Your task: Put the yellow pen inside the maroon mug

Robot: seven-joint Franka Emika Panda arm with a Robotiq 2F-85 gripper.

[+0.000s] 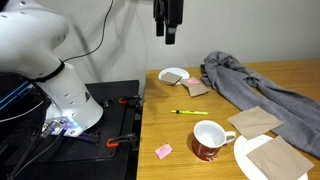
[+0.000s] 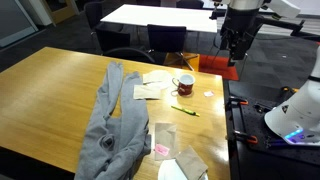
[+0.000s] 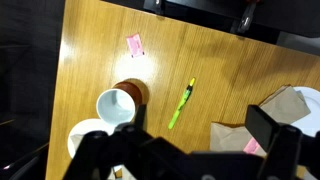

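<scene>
The yellow pen (image 1: 188,112) lies flat on the wooden table, a short way from the maroon mug (image 1: 210,140), which stands upright with its white inside showing. Both also show in an exterior view, the pen (image 2: 184,110) and the mug (image 2: 183,84). In the wrist view the pen (image 3: 181,103) lies to the right of the mug (image 3: 120,105). My gripper (image 1: 167,25) hangs high above the table, open and empty; it also shows in an exterior view (image 2: 235,45). Its fingers frame the bottom of the wrist view (image 3: 190,150).
A grey cloth (image 1: 250,80) is heaped on the table. A small white plate (image 1: 173,75), brown napkins (image 1: 255,120), a white plate (image 1: 245,160) and a pink note (image 1: 163,150) lie around the mug. The robot base (image 1: 65,100) stands beside the table edge.
</scene>
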